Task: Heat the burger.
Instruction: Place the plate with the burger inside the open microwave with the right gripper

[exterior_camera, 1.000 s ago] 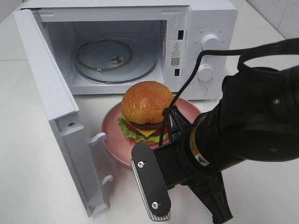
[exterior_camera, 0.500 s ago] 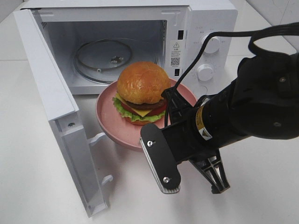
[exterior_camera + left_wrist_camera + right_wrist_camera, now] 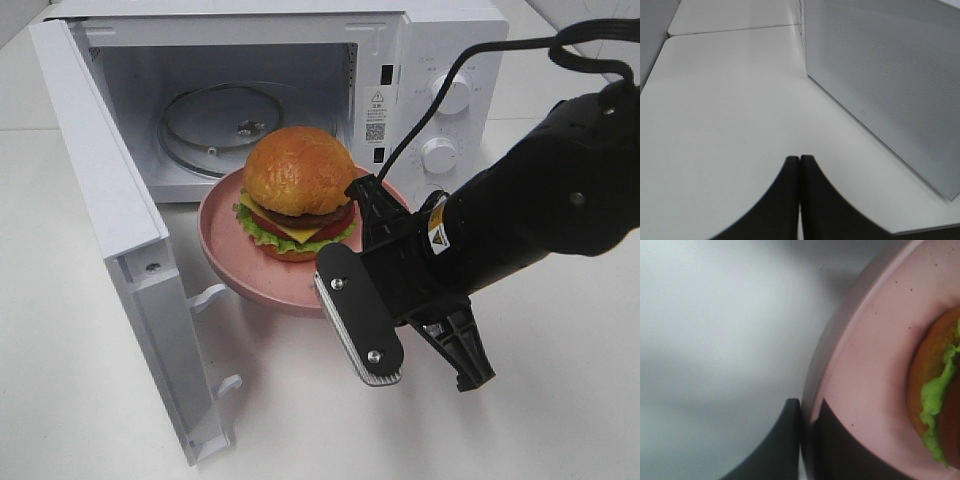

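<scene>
- surface (image 3: 80,400): carries the microwave (image 3: 440,60) at its back.
- door (image 3: 110,220): swung open on the microwave's left side, standing forward.
- turntable (image 3: 200,130): inside the cavity, on its floor.
- plate (image 3: 225,255): before the open cavity, right of the door.
- burger (image 3: 298,185): on the plate, near its middle.
- right hand (image 3: 807,440): at the plate's front right rim, with the rim between its fingers.

L wrist cam: left gripper (image 3: 800,161) has both dark fingers pressed flat together, tips meeting w/ no gap, white table (image 3: 720,110) under them. Microwave (image 3: 880,75) shows only its side wall, white w/ fine dotted perforation, standing on the table near the gripper but apart from it. Seam (image 3: 730,29) crosses the tabletop by the microwave's far corner.
</scene>
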